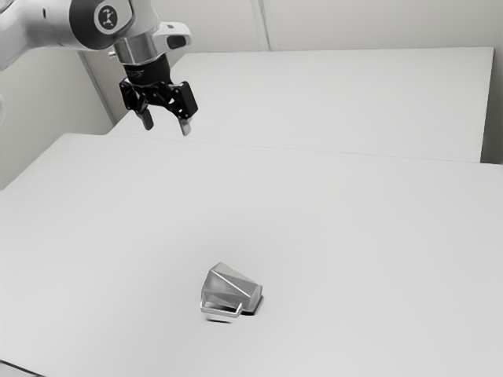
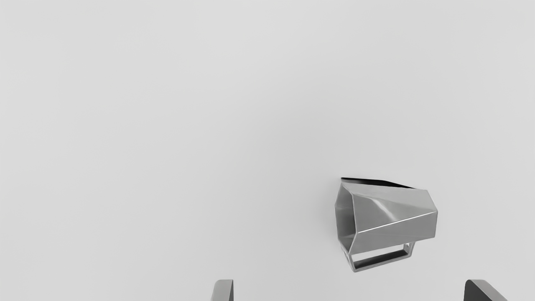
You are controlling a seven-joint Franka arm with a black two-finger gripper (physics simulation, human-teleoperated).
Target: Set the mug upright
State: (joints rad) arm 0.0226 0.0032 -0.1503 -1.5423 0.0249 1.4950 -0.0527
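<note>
And here we are at the white table (image 1: 118,236), with the mug (image 1: 229,289) down on its side, tipped right over! It's lying well in from the table's far edge, out in the lower half of the exterior view, and well apart from the corner that shows at the exterior view's left. The wide end points toward the exterior view's left, the narrower base toward the exterior view's right, and the handle (image 1: 222,313) juts out on the side nearest that camera.

Up above, the gripper (image 1: 166,126) hangs in the air at the end of the arm (image 1: 47,25), which comes in from the exterior view's upper left. It's fingers down, high over the tabletop and nowhere near touching the mug. And it's released, no question: the two fingertips stand wide apart with nothing gripped between them!

Over to the wrist view, and what a look at that mug! The open mouth (image 2: 346,221) shows plainly at the wide end, the faceted grey side catches a bright streak, and the handle is on the side toward the fingertips. The whole mug sits out beyond the tips, within the span between them but closer to one finger's line than the other's. A thin dark shadow (image 2: 376,182) hugs the side opposite the handle.
</note>
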